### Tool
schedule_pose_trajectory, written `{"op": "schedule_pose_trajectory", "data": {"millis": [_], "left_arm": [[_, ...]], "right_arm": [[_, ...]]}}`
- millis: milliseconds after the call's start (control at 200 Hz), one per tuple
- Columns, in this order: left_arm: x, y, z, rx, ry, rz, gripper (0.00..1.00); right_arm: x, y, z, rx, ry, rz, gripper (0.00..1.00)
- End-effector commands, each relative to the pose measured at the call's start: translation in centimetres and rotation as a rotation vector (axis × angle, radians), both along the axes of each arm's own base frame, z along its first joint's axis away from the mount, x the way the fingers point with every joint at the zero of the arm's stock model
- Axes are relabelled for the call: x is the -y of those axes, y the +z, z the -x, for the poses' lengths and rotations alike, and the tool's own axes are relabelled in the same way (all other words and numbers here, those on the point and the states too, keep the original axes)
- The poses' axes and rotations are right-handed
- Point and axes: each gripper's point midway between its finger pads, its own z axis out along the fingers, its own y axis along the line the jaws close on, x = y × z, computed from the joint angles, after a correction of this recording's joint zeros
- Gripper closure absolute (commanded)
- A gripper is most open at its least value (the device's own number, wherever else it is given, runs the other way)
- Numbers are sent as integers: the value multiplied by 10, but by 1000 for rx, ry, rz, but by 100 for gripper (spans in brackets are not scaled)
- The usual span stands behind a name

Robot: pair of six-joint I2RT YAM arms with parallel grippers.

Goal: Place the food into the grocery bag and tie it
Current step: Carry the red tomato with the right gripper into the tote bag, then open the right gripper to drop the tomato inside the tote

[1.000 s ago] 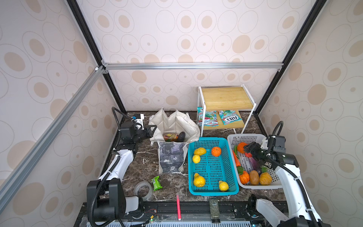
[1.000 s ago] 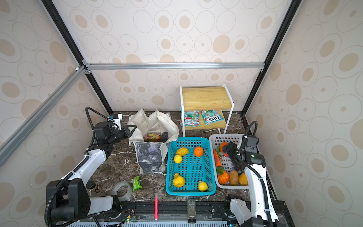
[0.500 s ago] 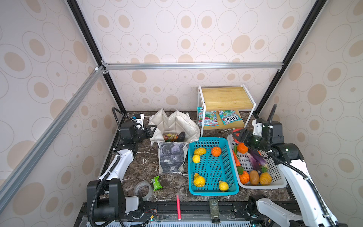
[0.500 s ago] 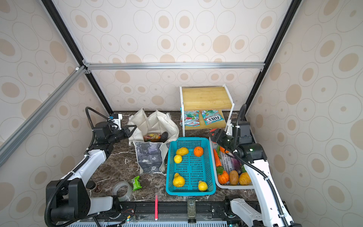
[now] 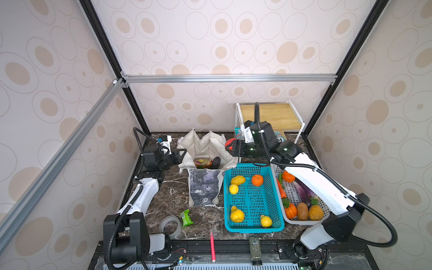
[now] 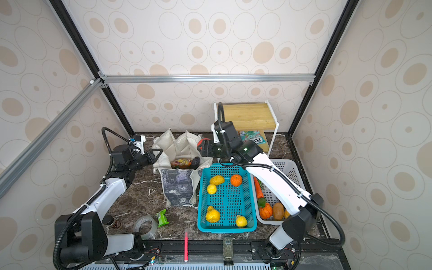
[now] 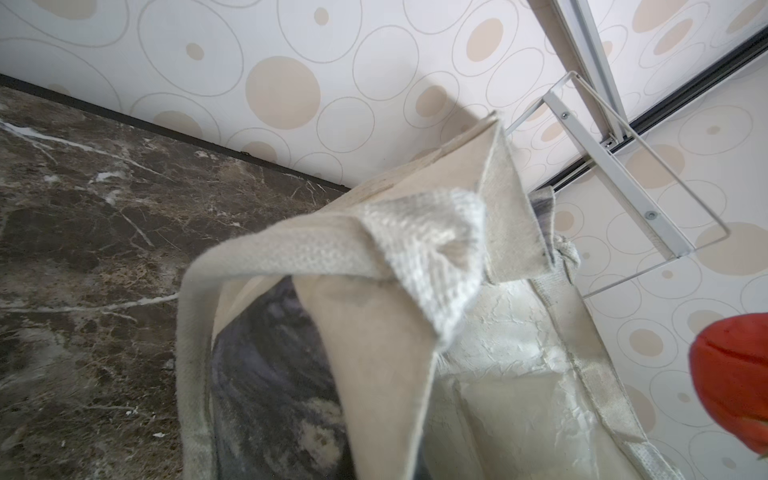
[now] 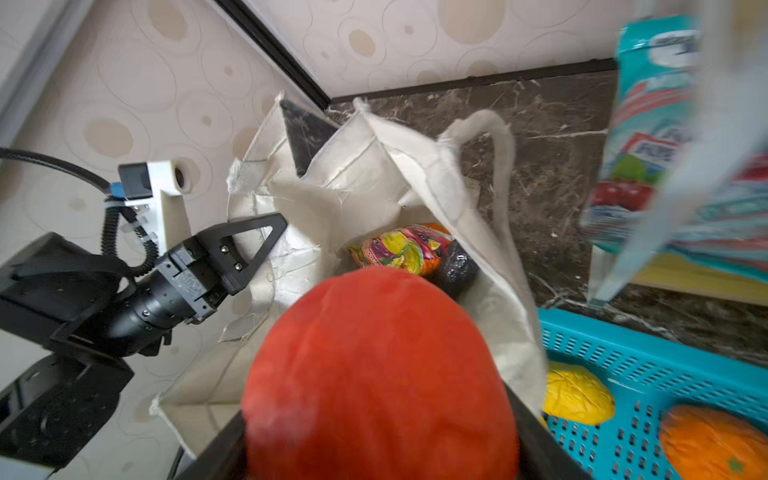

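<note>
Two grips to note. The right gripper is clenched on a red fruit, jaws set wide, with the fruit filling the gap between them. The left gripper is pinched tight on the rim of the grocery bag, cloth bunched right at its tips in the left wrist view. The bag mouth gapes just past and below the right fingertips, and the fruit hangs over the rim nearest them, not yet over the middle. The left fingertips hold the opposite rim, so the opening sits between the two grippers. Down inside, below the fruit, lie a bright packet and a dark fruit, touching. The teal basket sits just in front of and under the right wrist. Judged step: drop the fruit in. Done well, that probably means carrying it further toward the left fingertips until it clears the near rim and strap, lowering into the mouth, then letting go. The left pinch needs tension so the soft wall cannot fold under the fruit, and a release from high up risks a bounce off the packet.
</note>
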Motion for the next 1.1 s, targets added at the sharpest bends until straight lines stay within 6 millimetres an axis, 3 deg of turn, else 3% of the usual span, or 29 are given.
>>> {"op": "schedule_pose_trajectory", "data": {"millis": [0,160,360,555,880,1050,1070,1095], "left_arm": [[6,22,0,77,-36,7,100],[6,23,1,82,-35,8,100],[5,23,0,81,-34,10,100],[5,23,0,81,-34,9,100],[5,23,1,83,-32,8,100],[5,22,0,79,-32,10,100],[5,23,0,81,-30,9,100],[5,22,0,80,-31,8,100]], "right_arm": [[-25,-28,-9,-11,33,89,43],[-44,-80,-24,-95,58,263,43],[-56,-137,-26,-202,95,358,42],[-57,-172,-23,-270,98,395,42],[-48,-173,-19,-279,96,434,28],[-39,-132,-19,-206,79,404,13],[-37,-123,-18,-188,74,398,1],[-35,-115,-18,-174,69,392,0]]}}
